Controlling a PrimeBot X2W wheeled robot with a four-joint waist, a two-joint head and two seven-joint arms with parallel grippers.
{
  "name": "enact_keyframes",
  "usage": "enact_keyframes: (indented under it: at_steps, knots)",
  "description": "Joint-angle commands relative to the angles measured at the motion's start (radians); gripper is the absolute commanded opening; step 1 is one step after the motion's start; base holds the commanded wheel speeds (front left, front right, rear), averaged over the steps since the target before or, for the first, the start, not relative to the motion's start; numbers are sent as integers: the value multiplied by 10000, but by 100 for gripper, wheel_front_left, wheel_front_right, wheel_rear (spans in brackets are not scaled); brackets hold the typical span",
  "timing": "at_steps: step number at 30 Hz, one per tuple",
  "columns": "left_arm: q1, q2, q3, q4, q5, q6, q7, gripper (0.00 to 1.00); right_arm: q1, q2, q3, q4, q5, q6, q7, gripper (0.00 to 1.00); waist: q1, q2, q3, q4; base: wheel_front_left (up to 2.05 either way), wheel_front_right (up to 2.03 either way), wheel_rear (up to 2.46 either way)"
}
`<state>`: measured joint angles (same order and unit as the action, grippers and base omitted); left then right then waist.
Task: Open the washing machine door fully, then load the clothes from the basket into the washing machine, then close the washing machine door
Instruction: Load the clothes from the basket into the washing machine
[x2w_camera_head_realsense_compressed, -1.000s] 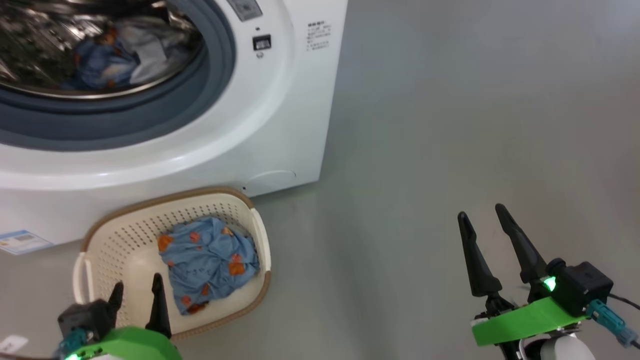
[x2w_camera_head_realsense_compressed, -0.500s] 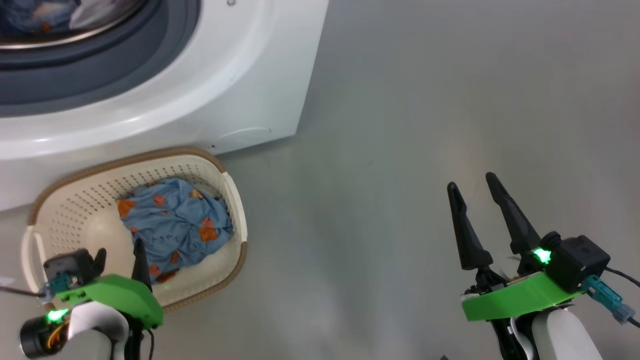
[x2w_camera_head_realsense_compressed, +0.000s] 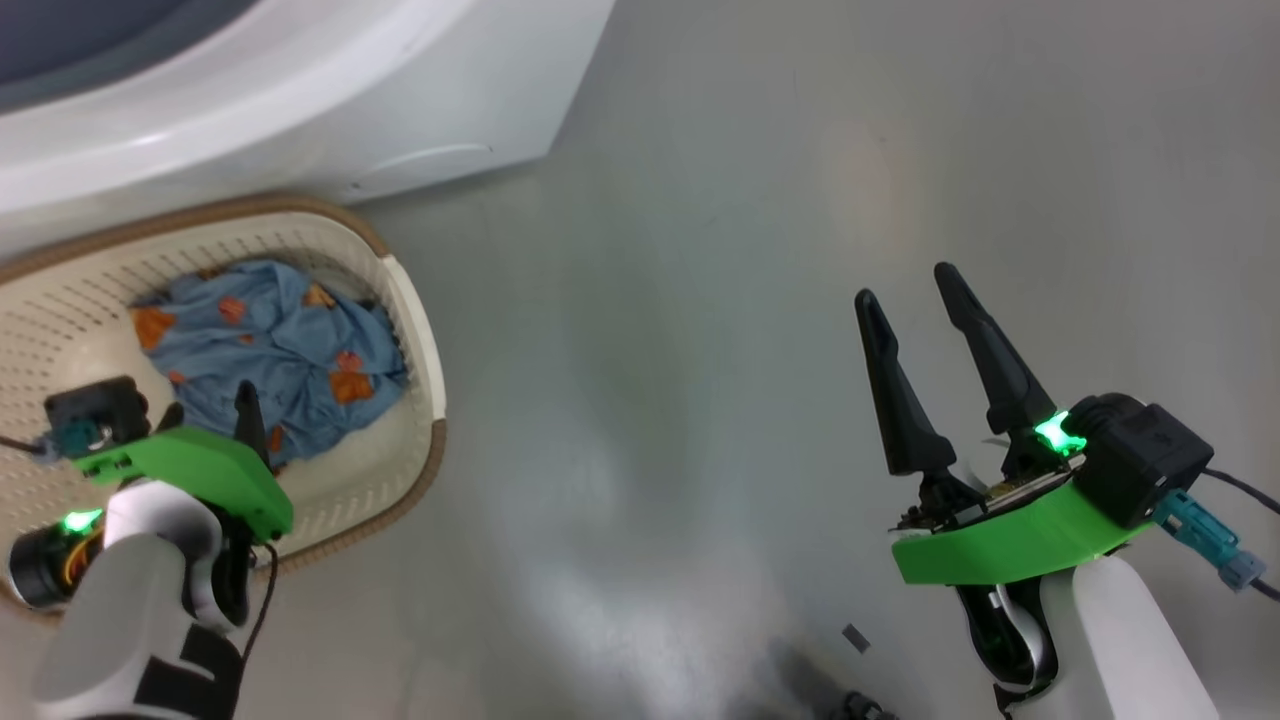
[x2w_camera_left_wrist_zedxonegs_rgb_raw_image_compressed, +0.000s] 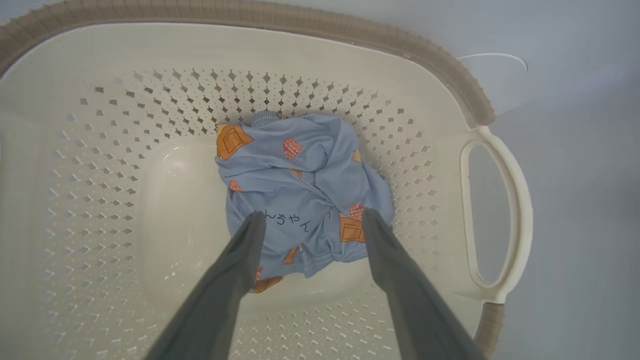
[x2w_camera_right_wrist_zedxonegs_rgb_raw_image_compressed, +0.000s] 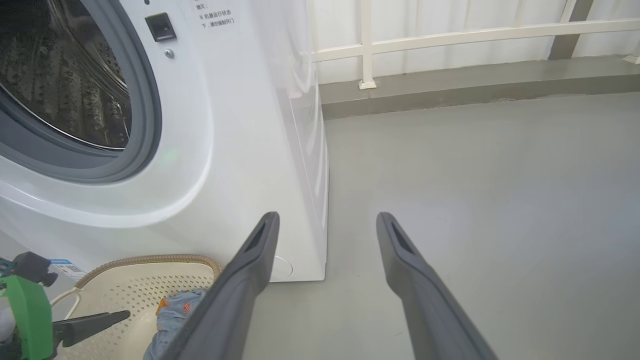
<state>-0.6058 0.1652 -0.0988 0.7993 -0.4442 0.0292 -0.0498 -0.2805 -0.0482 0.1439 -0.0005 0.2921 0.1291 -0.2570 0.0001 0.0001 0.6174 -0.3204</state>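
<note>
Hangs over the basket (x2w_camera_left_wrist_zedxonegs_rgb_raw_image_compressed: 150, 90) at near left with left gripper (x2w_camera_left_wrist_zedxonegs_rgb_raw_image_compressed: 314, 215) spread wide; probably meets soft, light clothes (x2w_camera_left_wrist_zedxonegs_rgb_raw_image_compressed: 300, 180), best pinched at the bunched middle.

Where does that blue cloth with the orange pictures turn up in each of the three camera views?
Head view: the blue cloth is at the left, lying inside the basket.
Left wrist view: centre of the picture, on the basket's floor.
Right wrist view: bottom left corner, low in the basket.
Shared landmark: the basket's brown woven-look rim, which shows in all three views.
</note>
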Motion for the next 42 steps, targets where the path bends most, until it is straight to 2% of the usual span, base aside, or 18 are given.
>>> enact_keyframes:
  at_steps: [1,17,30,37,42]
  knots:
    - [-221,294,220,94,-16,-35,-54,100,-33,-21,191,-255,93,16,-48,100,-1,-1,690,-279,0,0,0]
    - [-2600,952,260,2218,-49,200,252,100,-489,-21,91,-524,277,16,-48,100,-1,-1,2251,-511,0,0,0]
    - [-3900,1479,20,3540,132,556,722,100,-662,-20,209,-671,267,16,-48,100,-1,-1,2913,-571,0,0,0]
    - [-4357,1524,-160,3983,161,404,844,100,-728,-20,250,-774,234,16,-48,100,-1,-1,3194,-597,0,0,0]
    - [-4661,1427,-258,4147,169,464,804,100,-745,-20,256,-830,162,16,-48,100,-1,-1,3395,-635,0,0,0]
